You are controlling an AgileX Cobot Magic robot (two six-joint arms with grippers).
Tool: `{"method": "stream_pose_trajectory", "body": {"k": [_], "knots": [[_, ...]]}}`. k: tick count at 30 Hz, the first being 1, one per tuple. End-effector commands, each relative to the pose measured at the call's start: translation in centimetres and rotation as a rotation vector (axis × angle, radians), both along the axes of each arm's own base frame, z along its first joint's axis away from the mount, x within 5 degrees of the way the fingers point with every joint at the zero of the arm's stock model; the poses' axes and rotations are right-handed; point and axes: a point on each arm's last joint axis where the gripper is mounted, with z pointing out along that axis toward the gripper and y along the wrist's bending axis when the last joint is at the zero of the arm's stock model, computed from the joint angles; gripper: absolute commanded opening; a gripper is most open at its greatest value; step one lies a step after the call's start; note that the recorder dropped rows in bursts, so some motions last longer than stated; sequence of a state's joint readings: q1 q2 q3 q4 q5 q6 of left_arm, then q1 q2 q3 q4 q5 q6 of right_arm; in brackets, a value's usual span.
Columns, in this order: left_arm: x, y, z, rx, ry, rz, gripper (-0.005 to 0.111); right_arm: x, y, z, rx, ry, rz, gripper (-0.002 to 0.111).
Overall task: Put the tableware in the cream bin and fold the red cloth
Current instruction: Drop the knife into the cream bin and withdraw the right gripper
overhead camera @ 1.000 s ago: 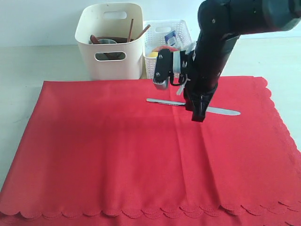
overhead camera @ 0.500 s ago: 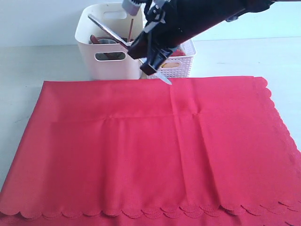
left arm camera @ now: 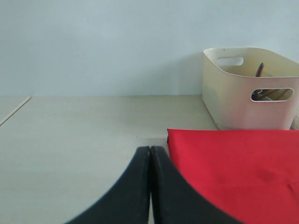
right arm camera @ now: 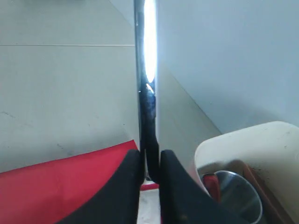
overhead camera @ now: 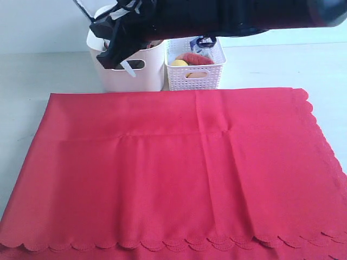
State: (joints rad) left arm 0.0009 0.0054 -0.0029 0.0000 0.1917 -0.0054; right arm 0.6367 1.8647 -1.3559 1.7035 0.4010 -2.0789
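1. Pale tabletop (overhead camera: 43, 76) under a plain light wall (left arm camera: 93, 46) carries everything. The bins stand at the far side in the exterior view and the cloth is spread nearer the camera.
2. The metal knife (right arm camera: 148, 46) is pinched part-way along its length between the fingers of the right gripper (right arm camera: 149, 163). It is held tilted in the air over the left front of the cream bin (overhead camera: 152, 70). Its lower end shows pale in front of the bin's front wall, by the oval handle cut-out.
3. The step in hand is judged to be dropping the knife into the bin. Whether the lower end is already inside the rim cannot be told, so it should be brought inward over the opening before the fingers are parted.
4. A steel cup (right arm camera: 236, 193) is seen inside the bin. The knife is best lowered end-first beside it and let go low down, so that it neither bounces out nor tips the cup.
5. A white perforated basket (overhead camera: 195, 81) of food stands just beside the bin, under the reaching arm. The arm should be lifted before it is drawn back.
6. The red cloth (overhead camera: 162, 173) lies flat and creased, already folded over.
7. The left gripper (left arm camera: 150, 161) is pressed together on nothing, held up over the table just beside the cloth's edge.
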Motion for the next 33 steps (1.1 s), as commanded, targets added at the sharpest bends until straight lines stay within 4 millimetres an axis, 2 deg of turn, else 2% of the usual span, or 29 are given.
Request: {"method": "stream_pose_trajectory", "body": {"k": [1,6,21,30,33], "knots": [[0.0,0.0,0.0,-0.006,-0.008,0.002,0.002,1.2,0.7,0.3,0.045,0.025,-0.052,0.000],[0.0,0.0,0.0,-0.006,-0.008,0.002,0.002,2.2,1.3,0.6,0.054,0.004,-0.066,0.000],[0.0,0.0,0.0,-0.006,-0.008,0.002,0.002,6.1,2.2,2.3,0.098,-0.047,-0.250,0.000],[0.0,0.0,0.0,-0.006,-0.008,0.002,0.002,8.4,2.5,0.9,0.097,-0.020,-0.391,0.001],[0.0,0.0,0.0,-0.006,-0.008,0.002,0.002,9.1,2.6,0.3,0.089,-0.022,-0.419,0.010]]}}
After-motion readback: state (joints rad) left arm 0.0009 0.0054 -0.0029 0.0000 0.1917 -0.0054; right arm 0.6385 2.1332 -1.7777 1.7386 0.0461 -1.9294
